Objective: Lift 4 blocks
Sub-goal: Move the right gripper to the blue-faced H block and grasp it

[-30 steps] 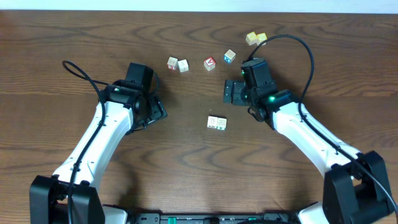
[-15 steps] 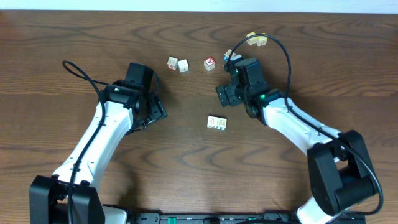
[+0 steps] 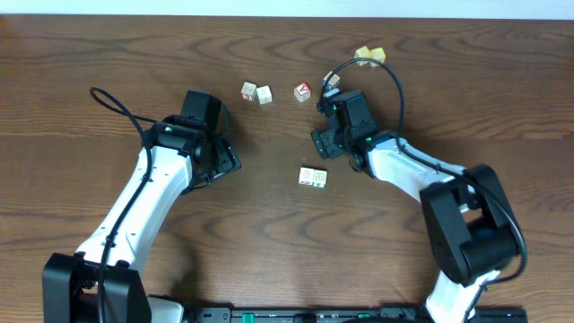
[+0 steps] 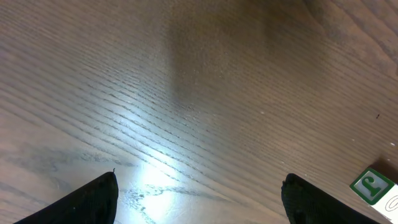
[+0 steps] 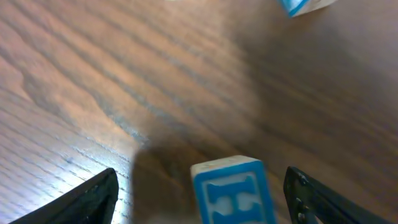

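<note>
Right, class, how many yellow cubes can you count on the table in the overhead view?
2. They sit touching at the far side, right of centre: one yellow cube and its neighbour just right. Others may be hidden.

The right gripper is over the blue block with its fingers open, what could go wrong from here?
1. The blue block sits off-centre between the open fingers of the right gripper, nearer one finger; closing may shove or twist it instead of gripping it.
2. The red-faced cube lies well clear of it but could get knocked.
3. The right arm's cable loops by the yellow cubes and might drag them.
</note>
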You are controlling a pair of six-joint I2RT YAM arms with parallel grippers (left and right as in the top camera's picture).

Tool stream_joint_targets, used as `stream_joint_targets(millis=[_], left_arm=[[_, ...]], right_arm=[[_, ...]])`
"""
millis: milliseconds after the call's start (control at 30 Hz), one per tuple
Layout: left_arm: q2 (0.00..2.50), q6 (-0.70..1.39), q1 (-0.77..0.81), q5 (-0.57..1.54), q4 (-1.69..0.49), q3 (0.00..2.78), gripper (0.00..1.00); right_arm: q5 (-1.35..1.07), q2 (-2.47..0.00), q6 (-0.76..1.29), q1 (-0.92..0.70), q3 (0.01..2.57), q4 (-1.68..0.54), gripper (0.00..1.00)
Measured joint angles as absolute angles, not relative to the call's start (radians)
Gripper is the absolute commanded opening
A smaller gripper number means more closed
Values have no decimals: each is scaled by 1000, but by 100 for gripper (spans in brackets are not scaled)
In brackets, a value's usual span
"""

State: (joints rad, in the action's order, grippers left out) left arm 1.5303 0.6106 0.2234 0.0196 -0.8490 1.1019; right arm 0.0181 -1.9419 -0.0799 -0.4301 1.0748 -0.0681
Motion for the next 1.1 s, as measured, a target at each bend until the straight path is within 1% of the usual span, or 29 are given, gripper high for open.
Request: stream_joint_targets(millis=[167, 200, 233, 267, 367, 500, 667, 867, 967, 1100], left_arm=[[1530, 611, 223, 19, -849, 1102, 84], [1530, 611, 223, 19, -849, 1102, 84], [1530, 611, 223, 20, -849, 1102, 84], [1530, 611, 223, 20, -849, 1102, 84], [1530, 611, 223, 19, -849, 1102, 84], [1530, 611, 223, 19, -849, 1102, 84], [1530, 611, 223, 19, -849, 1102, 84], [1530, 611, 223, 20, -849, 1102, 84], [1530, 611, 223, 19, -849, 1102, 84], [1530, 611, 223, 19, -849, 1102, 84]], right_arm=[[-12, -1974, -111, -422, 1074, -39, 82], [-15, -1975, -115, -419, 1074, -39, 80], [-21, -1975, -119, -414, 1074, -39, 73], [-25, -1975, -121, -413, 1074, -39, 71], [-36, -1976, -126, -404, 1074, -41, 67], [-43, -1976, -126, -403, 1074, -47, 50], [-51, -1976, -116, -403, 1074, -52, 35], [-49, -1971, -93, -402, 1074, -68, 31], [-33, -1954, -70, -400, 1074, -114, 29], [-10, -1896, -41, -385, 1070, -191, 29]])
